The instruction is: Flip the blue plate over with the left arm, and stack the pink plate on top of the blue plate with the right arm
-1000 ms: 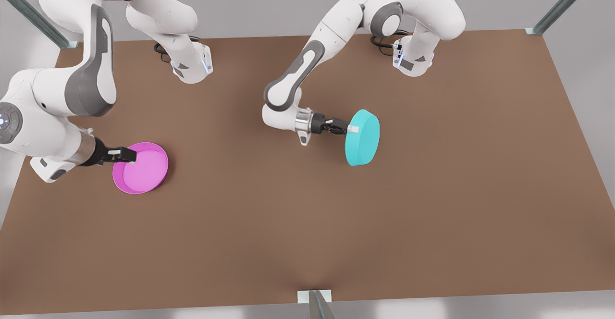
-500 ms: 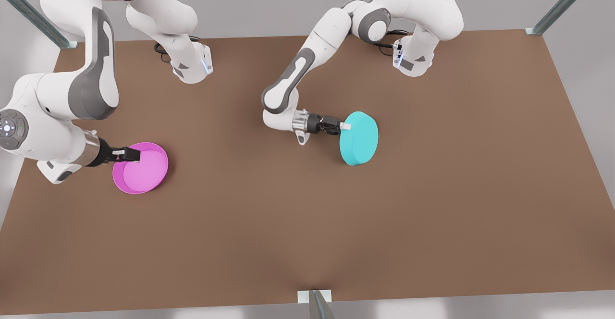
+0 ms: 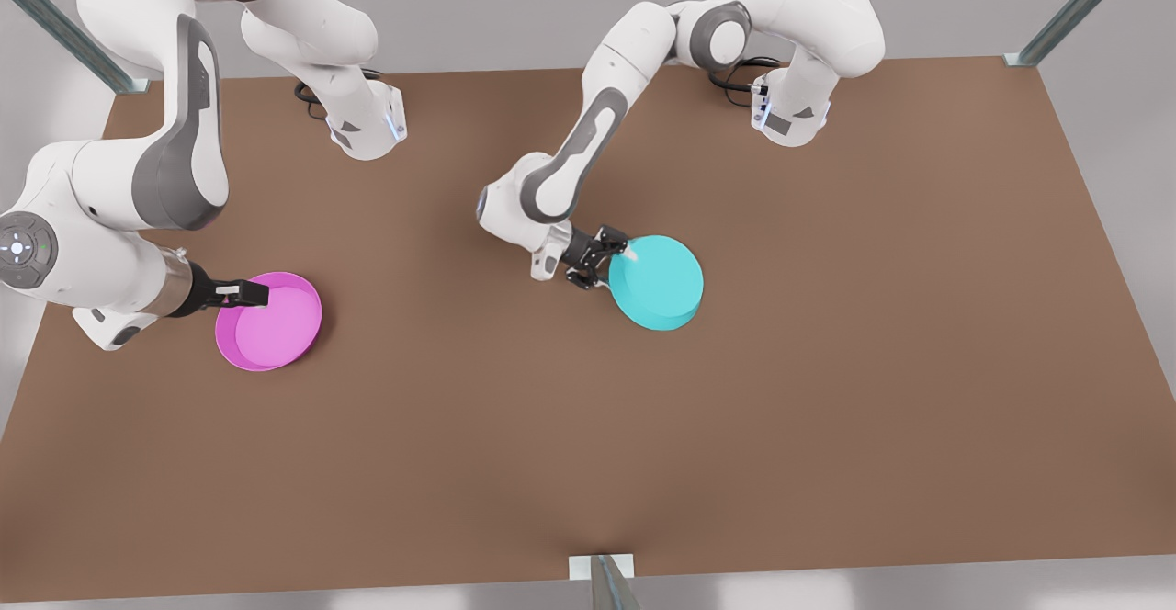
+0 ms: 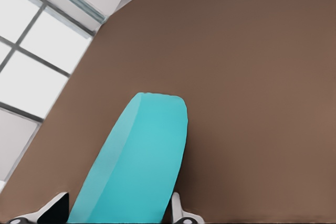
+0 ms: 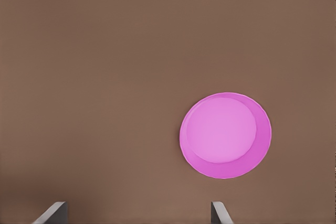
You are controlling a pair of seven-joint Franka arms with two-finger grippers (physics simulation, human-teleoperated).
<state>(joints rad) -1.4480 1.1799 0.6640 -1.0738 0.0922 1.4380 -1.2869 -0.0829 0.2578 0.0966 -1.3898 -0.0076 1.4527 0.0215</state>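
Observation:
The blue plate (image 3: 657,281) lies base up, nearly flat, in the middle of the brown table (image 3: 873,389). My left gripper (image 3: 620,253) is shut on its rim, on the side toward the front view's left. From the left wrist, the blue plate (image 4: 136,166) sits between both fingertips (image 4: 178,211). The pink plate (image 3: 276,321) rests open side up near the front view's left edge. My right gripper (image 3: 248,295) is over its rim. In the right wrist view the fingers (image 5: 218,211) stand open, apart from the pink plate (image 5: 226,136).
Both arm bases (image 3: 367,128) (image 3: 790,114) stand along the table's far edge. Metal frame posts (image 3: 1029,57) rise at the far corners, and a bracket (image 3: 602,566) sits at the middle of the near edge. Bare table stretches between the two plates.
The blue plate has turned from standing on edge to almost flat, base up, and moved toward the front view's left and lower. The right arm has barely moved.

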